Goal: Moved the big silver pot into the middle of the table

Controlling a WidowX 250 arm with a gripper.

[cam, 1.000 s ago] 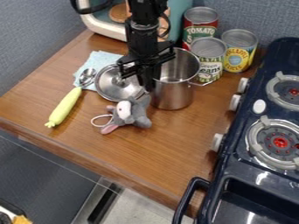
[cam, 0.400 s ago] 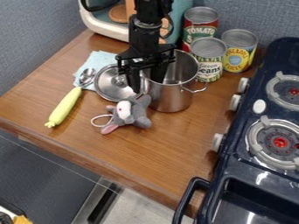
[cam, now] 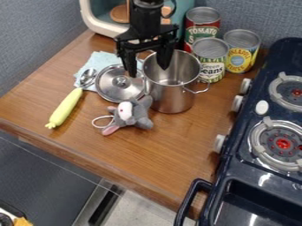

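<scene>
My gripper [cam: 149, 70] hangs over the upper middle of the table, its two fingers spread wide apart with nothing held. One finger is above the silver lid's upper edge and the other is over the mouth of the big silver pot. The tall silver pot [cam: 172, 98] stands upright on the wooden table [cam: 159, 154], right of the lid and in front of the cans, with a wire handle sticking out on its right side.
A silver lid [cam: 120, 84] lies on a light blue cloth [cam: 101, 59], beside a yellow-handled spoon [cam: 66, 107]. A grey plush mouse [cam: 133, 114] touches the pot's lower left. Behind stand cans [cam: 210, 57] and a toy oven [cam: 99, 17]; a dark stove [cam: 259, 174] borders the right.
The gripper's fingers have spread apart, letting go at the pot's left rim, and the gripper has risen. The pot shifted and turned slightly between the first two frames, then stayed still.
</scene>
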